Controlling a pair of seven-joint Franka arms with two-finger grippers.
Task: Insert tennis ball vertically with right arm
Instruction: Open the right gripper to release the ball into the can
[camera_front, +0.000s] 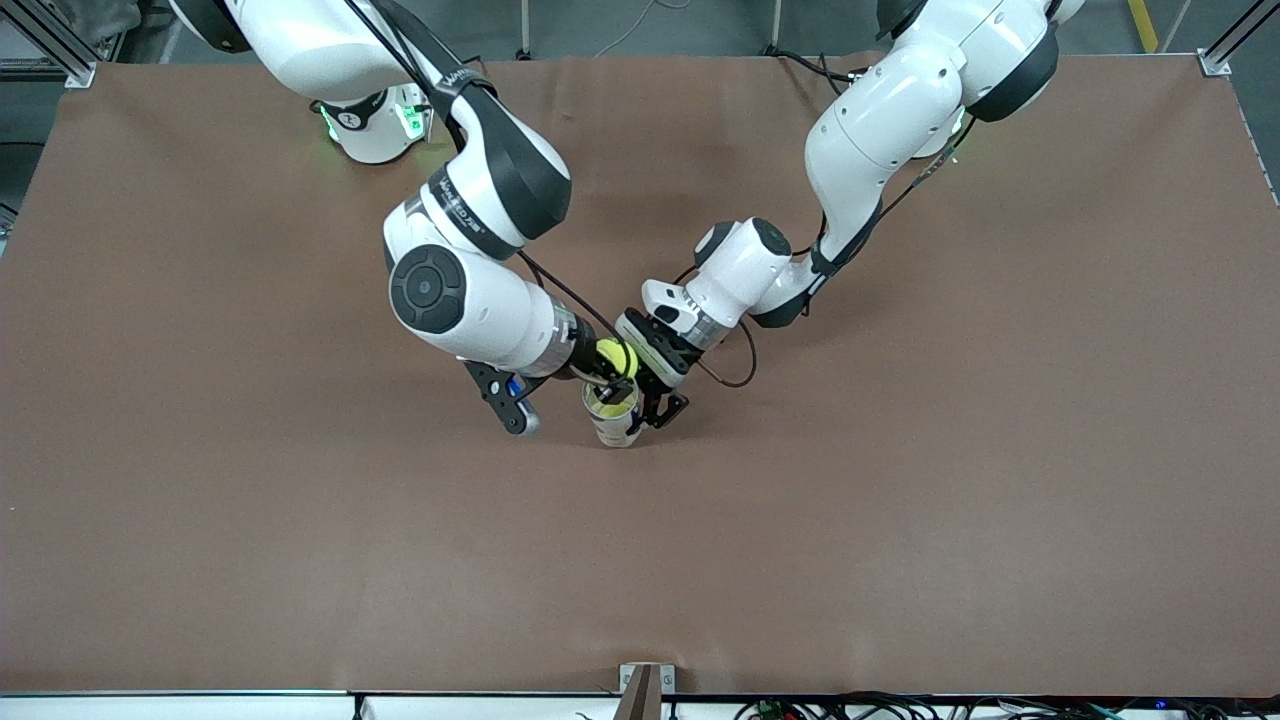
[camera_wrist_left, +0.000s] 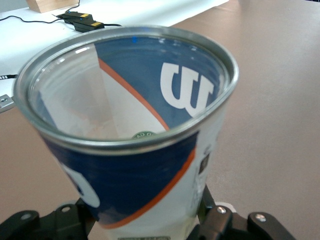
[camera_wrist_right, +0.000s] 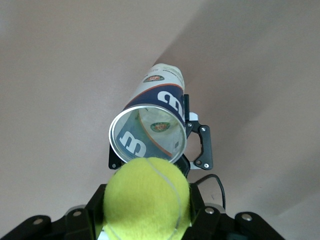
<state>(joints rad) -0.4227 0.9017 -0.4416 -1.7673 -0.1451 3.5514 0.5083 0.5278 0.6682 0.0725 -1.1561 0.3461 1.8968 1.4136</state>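
While the two white arms meet near the middle of the brown table (camera_front: 900, 500) in the front view, the right gripper (camera_front: 607, 372) hangs directly over the clear plastic tennis-ball can with a blue, white and orange label (camera_front: 617, 420), clenched on the fuzzy yellow-green tennis ball (camera_front: 616, 357). That ball sits at twelve o'clock from the can's open mouth, just above it and not yet inside. The left gripper (camera_front: 660, 410) comes in from about two o'clock and grasps the can around its middle, keeping it standing on the table

From the left wrist view, the can (camera_wrist_left: 145, 185) fills the picture; its metal rim (camera_wrist_left: 215, 125) is open and tilts toward the camera, and black fingers (camera_wrist_left: 215, 220) press against the wall around its middle

From the right wrist view, the ball (camera_wrist_right: 146, 197) is pinched between the right fingers (camera_wrist_right: 95, 212) at six o'clock of the can's round opening (camera_wrist_right: 148, 135), and the left gripper (camera_wrist_right: 192, 150) clamps the can's wall alongside
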